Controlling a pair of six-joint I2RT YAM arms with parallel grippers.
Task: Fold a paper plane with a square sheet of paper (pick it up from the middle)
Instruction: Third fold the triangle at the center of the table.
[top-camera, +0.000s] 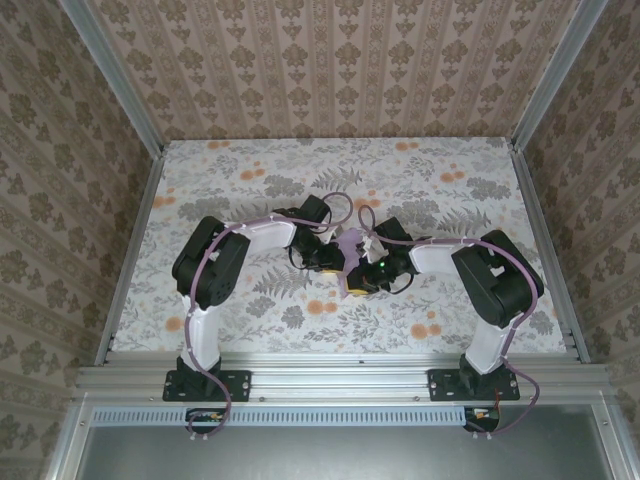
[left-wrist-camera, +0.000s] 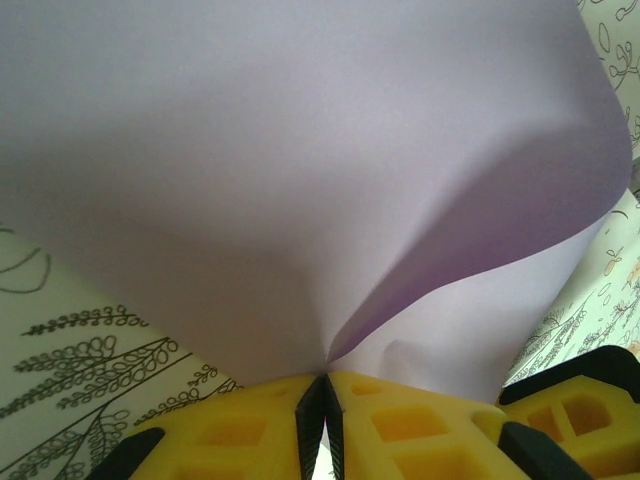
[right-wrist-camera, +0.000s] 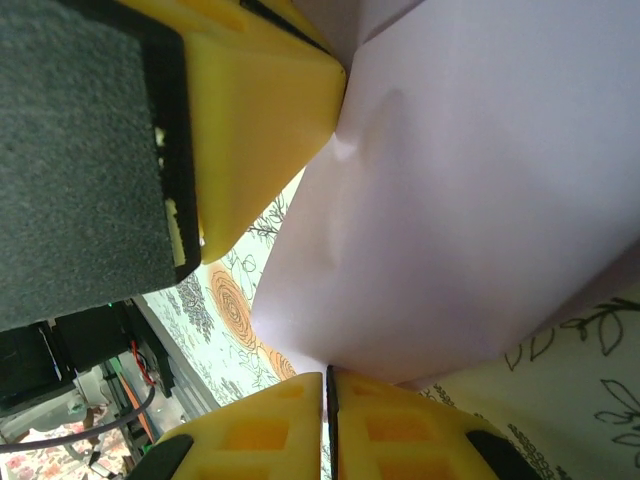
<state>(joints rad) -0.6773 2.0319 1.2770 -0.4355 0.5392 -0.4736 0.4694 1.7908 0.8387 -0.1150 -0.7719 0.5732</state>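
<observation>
The lavender square sheet of paper (top-camera: 351, 244) hangs bent above the middle of the table, between both arms. In the left wrist view the sheet (left-wrist-camera: 300, 180) bulges upward with a soft fold running to my left gripper (left-wrist-camera: 322, 382), whose yellow jaws are shut on its edge. My right gripper (right-wrist-camera: 328, 376) is shut on another edge of the sheet (right-wrist-camera: 470, 200). The left gripper's yellow finger (right-wrist-camera: 260, 100) shows at the upper left of the right wrist view, touching the paper. From above, the left gripper (top-camera: 333, 258) and right gripper (top-camera: 366, 272) sit close together. A paper plane is out of view.
The floral tabletop (top-camera: 250, 180) spreads all round the arms. Patterned walls and metal rails (top-camera: 530, 230) close it in on three sides. The near rail (top-camera: 340, 360) carries both arm bases. Purple cables (top-camera: 340, 200) loop above the wrists.
</observation>
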